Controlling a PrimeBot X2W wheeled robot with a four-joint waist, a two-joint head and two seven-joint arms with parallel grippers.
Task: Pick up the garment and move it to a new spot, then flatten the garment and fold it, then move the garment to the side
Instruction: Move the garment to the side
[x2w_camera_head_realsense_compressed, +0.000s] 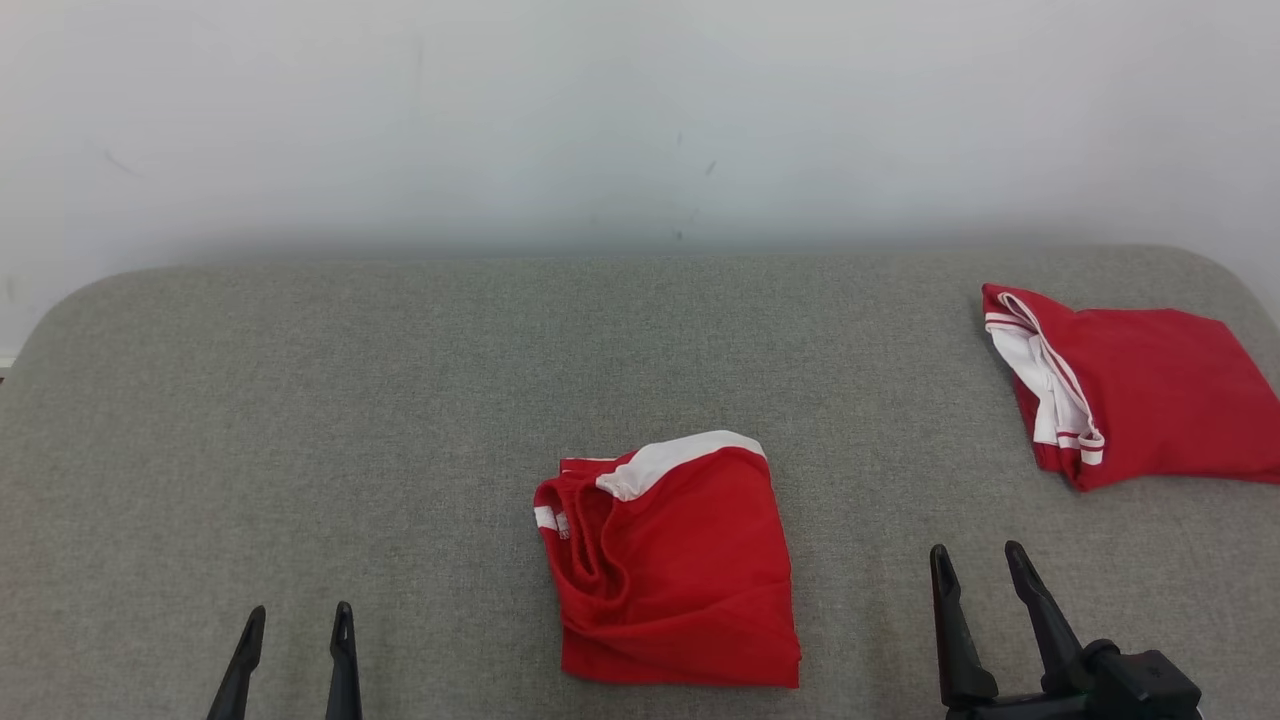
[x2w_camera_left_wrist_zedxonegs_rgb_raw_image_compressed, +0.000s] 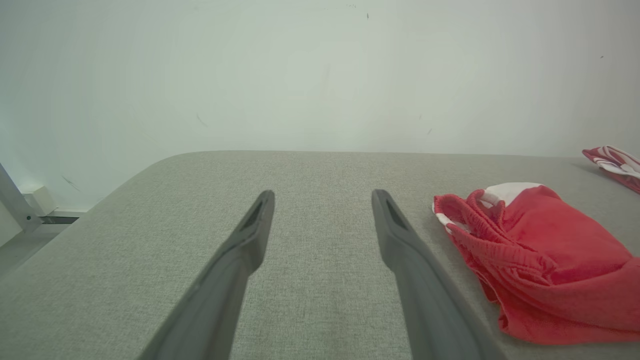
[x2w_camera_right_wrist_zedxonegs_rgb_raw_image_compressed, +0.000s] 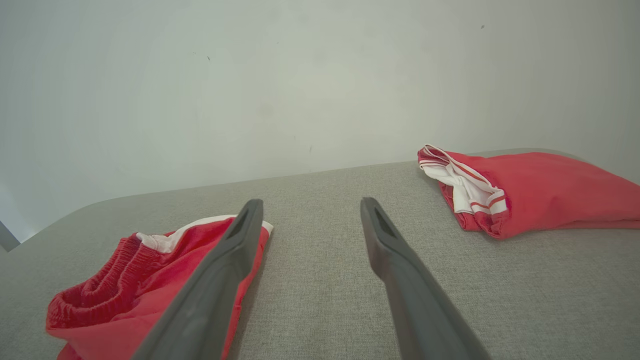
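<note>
The left end effector (x2w_camera_head_realsense_compressed: 299, 608) is released, its two dark fingers spread over bare cloth and cut off by the head view's bottom edge. The right end effector (x2w_camera_head_realsense_compressed: 976, 548) is likewise spread and grasps nothing. Between them on the grey fabric-covered bench (x2w_camera_head_realsense_compressed: 300, 420) lies the red folded garment with a white band (x2w_camera_head_realsense_compressed: 675, 570), a little closer to the right end effector. In the right wrist view one finger hides part of its edge. Its long axis runs away from the fingertips, white band at the far end, gathered waistband toward the left end effector. Beyond the right end effector, a second red and white folded garment (x2w_camera_head_realsense_compressed: 1140, 400) is cut off by the frame edge.
</note>
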